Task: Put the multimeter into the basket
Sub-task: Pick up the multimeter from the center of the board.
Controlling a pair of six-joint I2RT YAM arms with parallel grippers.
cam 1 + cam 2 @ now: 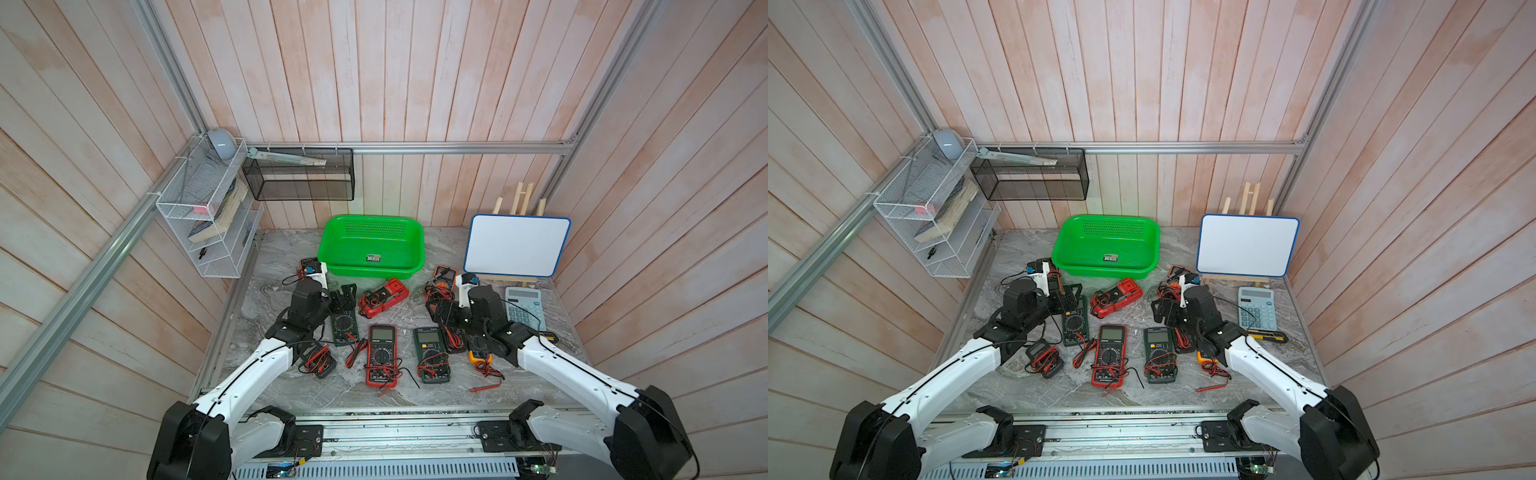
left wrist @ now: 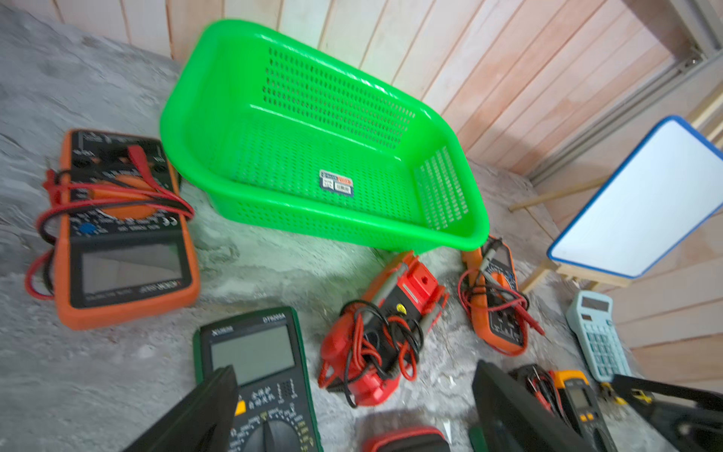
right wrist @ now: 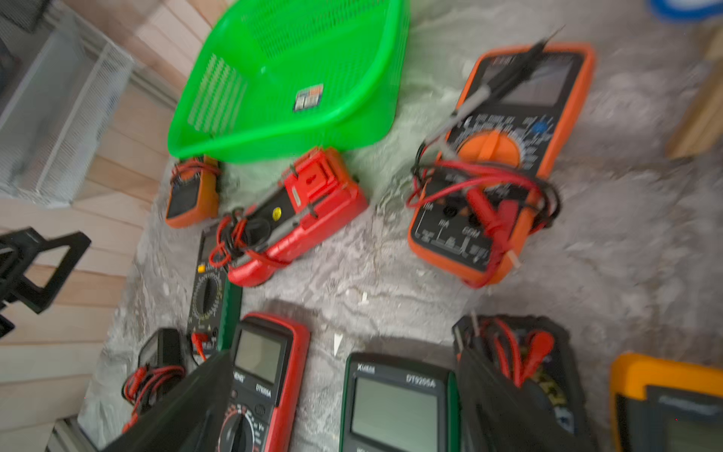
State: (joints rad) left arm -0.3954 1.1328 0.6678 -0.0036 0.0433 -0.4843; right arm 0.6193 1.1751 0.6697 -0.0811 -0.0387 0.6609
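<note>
Basket [image 1: 328, 245] is sitting empty at the back, multimeters [image 1: 381, 353] are all lying outside it on the worktop [image 1: 291, 386], left end effector [image 2: 354, 370] and right end effector [image 3: 344, 352] are hovering spread apart, gripping nothing.

Grey marbled tabletop [image 1: 415, 395], clock read from its middle. Green basket [image 1: 374, 228] at 12 o'clock by the back wall. Red clamp meter [image 1: 384, 297] lies just in front of it. Orange multimeter [image 1: 309, 266] at 11 o'clock just beside the basket's corner; second orange multimeter [image 1: 442, 276] at 1 o'clock. Whiteboard [image 1: 517, 245] on a wooden easel at 2 o'clock. Pale blue calculator [image 1: 523, 307] at 3 o'clock, utility knife [image 1: 1268, 336] just beside its near end. Green multimeter [image 1: 344, 326] at 9 o'clock, small black meter [image 1: 318, 359] at 8, red multimeter [image 1: 382, 355] at 6, second green multimeter [image 1: 432, 355] at 5, yellow multimeter [image 1: 478, 353] at 4, partly hidden. Loose red probe [image 1: 484, 388] near 5 o'clock
</note>
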